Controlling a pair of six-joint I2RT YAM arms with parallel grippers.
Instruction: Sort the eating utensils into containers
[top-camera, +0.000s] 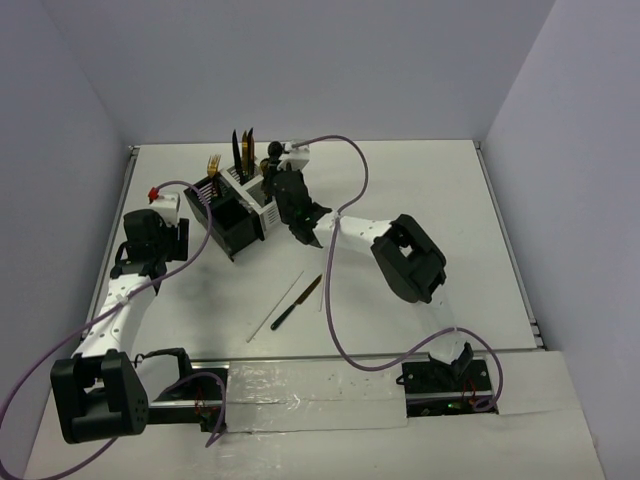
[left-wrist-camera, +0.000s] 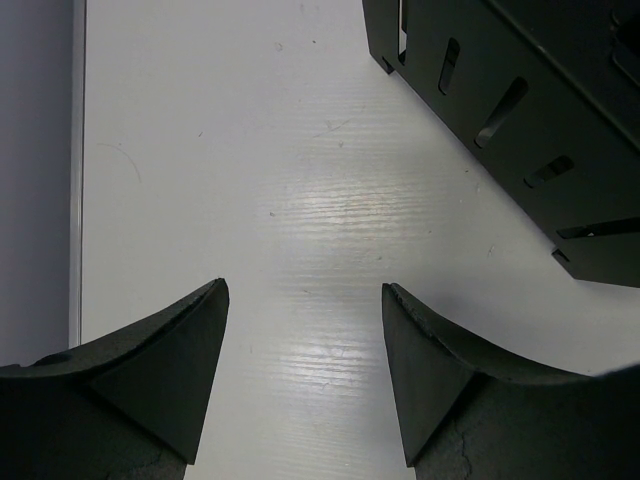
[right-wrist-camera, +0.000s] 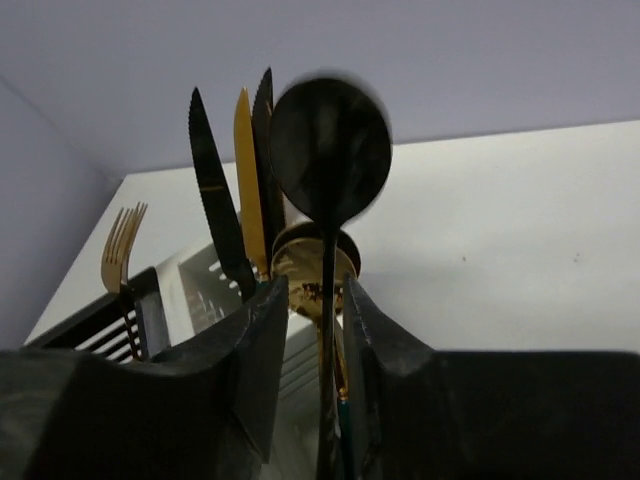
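The joined containers stand at the back left, the black caddy (top-camera: 232, 225) (left-wrist-camera: 520, 110) in front and the white caddy (top-camera: 262, 200) (right-wrist-camera: 200, 290) behind. My right gripper (top-camera: 278, 183) (right-wrist-camera: 315, 290) hovers over the white caddy, open, with the thin handle of a blurred black spoon (right-wrist-camera: 330, 150) (top-camera: 272, 152) standing between its fingers, a gap on each side. Behind it rise a gold spoon (right-wrist-camera: 310, 270), dark and gold knives (right-wrist-camera: 215, 200) (top-camera: 243, 150) and a gold fork (right-wrist-camera: 120, 245) (top-camera: 213, 163). My left gripper (left-wrist-camera: 305, 290) (top-camera: 182, 240) is open over bare table beside the black caddy.
A pale chopstick (top-camera: 276, 305) and a dark-handled, gold-headed utensil (top-camera: 298, 301) lie on the table (top-camera: 430, 190) in front of the caddies. The right arm's purple cable (top-camera: 325, 290) trails past them. A raised rim (left-wrist-camera: 76, 170) runs along the table's left edge.
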